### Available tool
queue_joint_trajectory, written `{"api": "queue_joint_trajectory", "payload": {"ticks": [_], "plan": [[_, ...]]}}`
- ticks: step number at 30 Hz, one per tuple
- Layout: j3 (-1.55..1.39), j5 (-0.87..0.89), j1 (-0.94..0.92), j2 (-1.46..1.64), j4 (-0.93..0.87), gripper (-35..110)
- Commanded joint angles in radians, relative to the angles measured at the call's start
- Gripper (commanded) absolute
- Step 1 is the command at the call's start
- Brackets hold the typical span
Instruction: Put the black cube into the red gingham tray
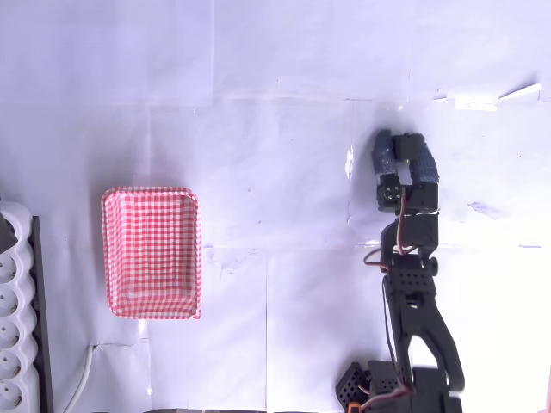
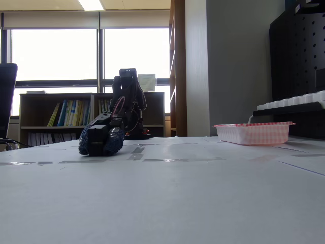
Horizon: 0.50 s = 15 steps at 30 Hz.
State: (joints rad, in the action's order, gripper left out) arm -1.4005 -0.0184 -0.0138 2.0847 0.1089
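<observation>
Gripper (image 1: 398, 159) sits low on the table (image 1: 284, 103), at roughly 2 o'clock from the overhead frame's centre, its blue-padded fingers (image 1: 385, 153) pointing toward 12. In the fixed view the gripper (image 2: 100, 142) rests nose-down against the surface. I cannot tell whether the fingers are apart, together or clamped on something; the padding hides the gap in both views.

Black cube: I cannot pick it out anywhere. It may be between or beneath the fingers, but I can't confirm that.

Red gingham tray (image 1: 151, 252) lies at 9 o'clock from the frame centre overhead, well apart from the gripper, with nothing in it. In the fixed view the red gingham tray (image 2: 253, 132) sits over at the right. White power strip (image 1: 15, 310) lies just past it at the right edge.

Handling judgement: a small cube should be light and rigid, not fragile. Matte faces should grip well against padded fingers. I'd take it across two opposite flat faces, centred, not on the rounded edges. Tray looks thin and light; I'd release low so the rim isn't nudged.
</observation>
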Motion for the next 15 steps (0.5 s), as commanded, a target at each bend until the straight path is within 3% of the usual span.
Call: {"api": "queue_joint_trajectory", "payload": {"ticks": [1,9,11,15], "plan": [[-0.255,0.017,0.011,-0.287,-0.896,0],[-0.784,0.003,0.121,-0.388,-1.819,0],[-0.862,-0.066,0.193,-0.437,-1.916,0],[-0.919,-0.206,0.377,-0.522,-1.913,0]]}}
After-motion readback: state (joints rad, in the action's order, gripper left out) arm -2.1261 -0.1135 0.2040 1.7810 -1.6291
